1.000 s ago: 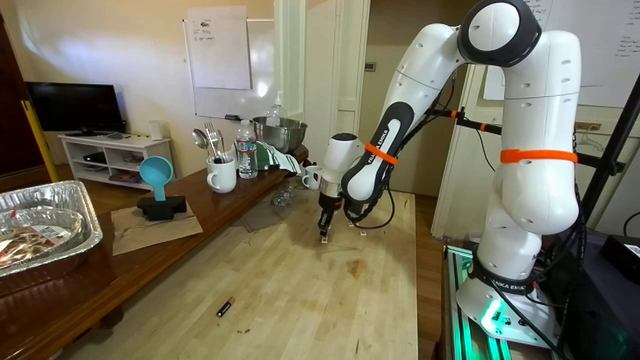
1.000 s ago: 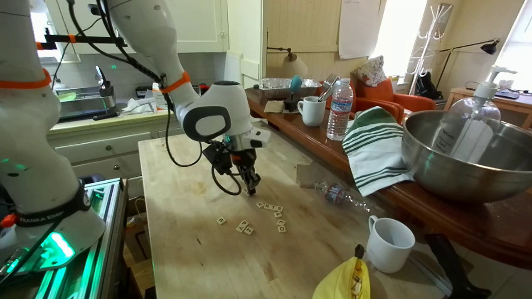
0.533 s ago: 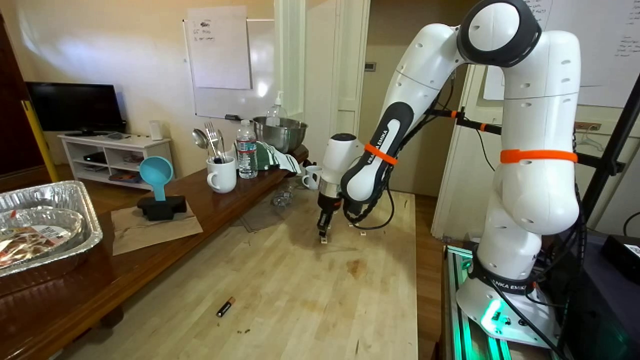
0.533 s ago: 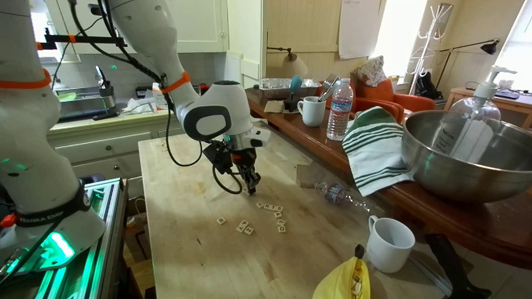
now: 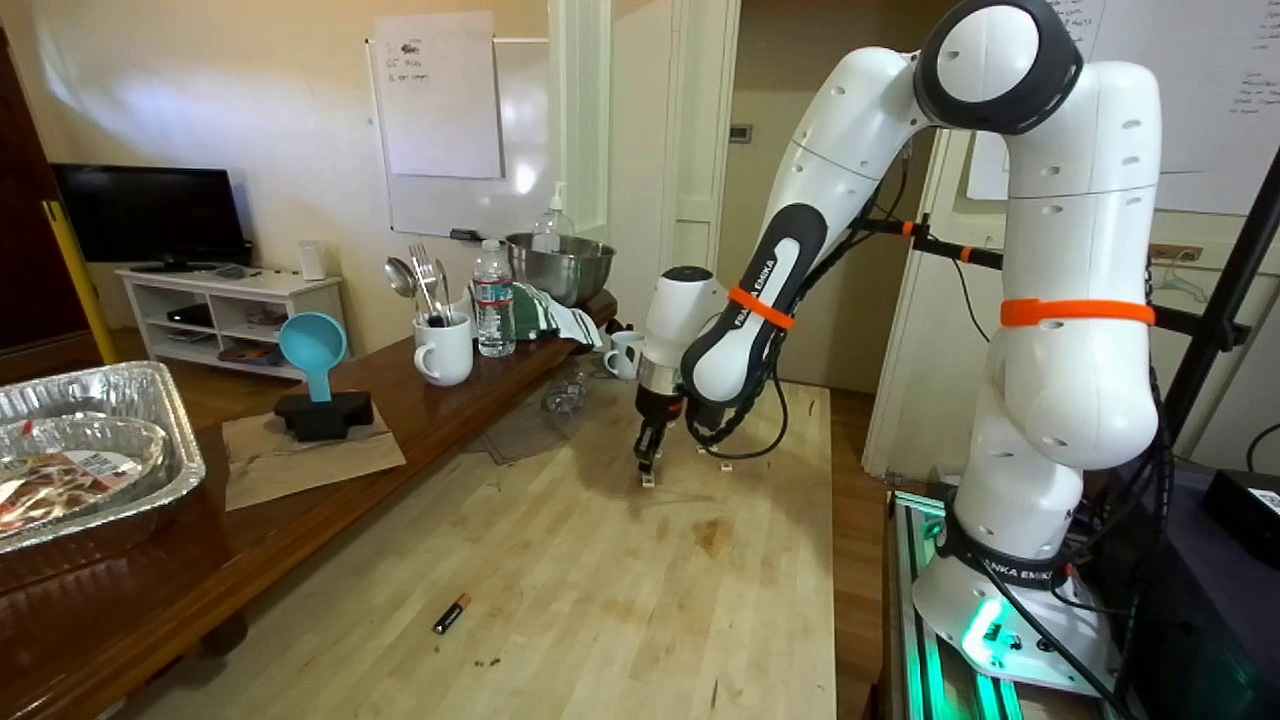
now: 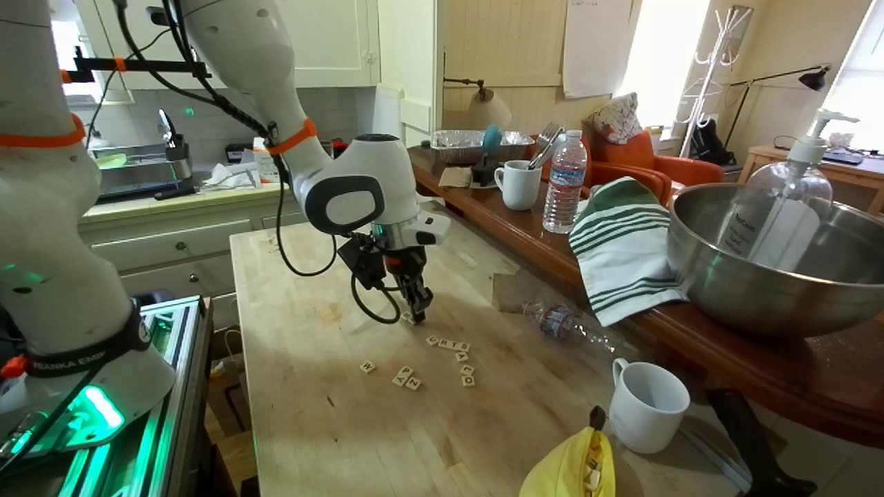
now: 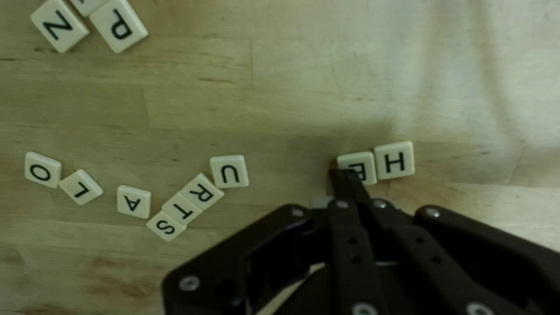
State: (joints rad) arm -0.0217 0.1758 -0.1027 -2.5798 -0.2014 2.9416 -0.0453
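Note:
My gripper (image 7: 344, 172) is shut, its black fingertips together, low over the table. The fingertips cover part of a cream letter tile that looks like an E (image 7: 368, 170). Whether they press on it I cannot tell. An H tile (image 7: 394, 160) sits close against that tile on the right. To the left in the wrist view lie a U tile (image 7: 229, 171), an R tile (image 7: 202, 194), a T tile (image 7: 182, 208) and an S tile (image 7: 166, 226) in a slanting row. In both exterior views the gripper (image 5: 647, 471) (image 6: 419, 319) is down at the tabletop by a tile (image 5: 648, 482).
More tiles lie about, such as an A (image 7: 134, 201), an O (image 7: 43, 169) and a W (image 6: 367, 367). A battery (image 5: 451, 614), a yellow pouch (image 6: 570, 469), a white mug (image 6: 649, 414) and a lying bottle (image 6: 563, 324) are on the table. A raised wooden ledge (image 6: 476, 210) borders it.

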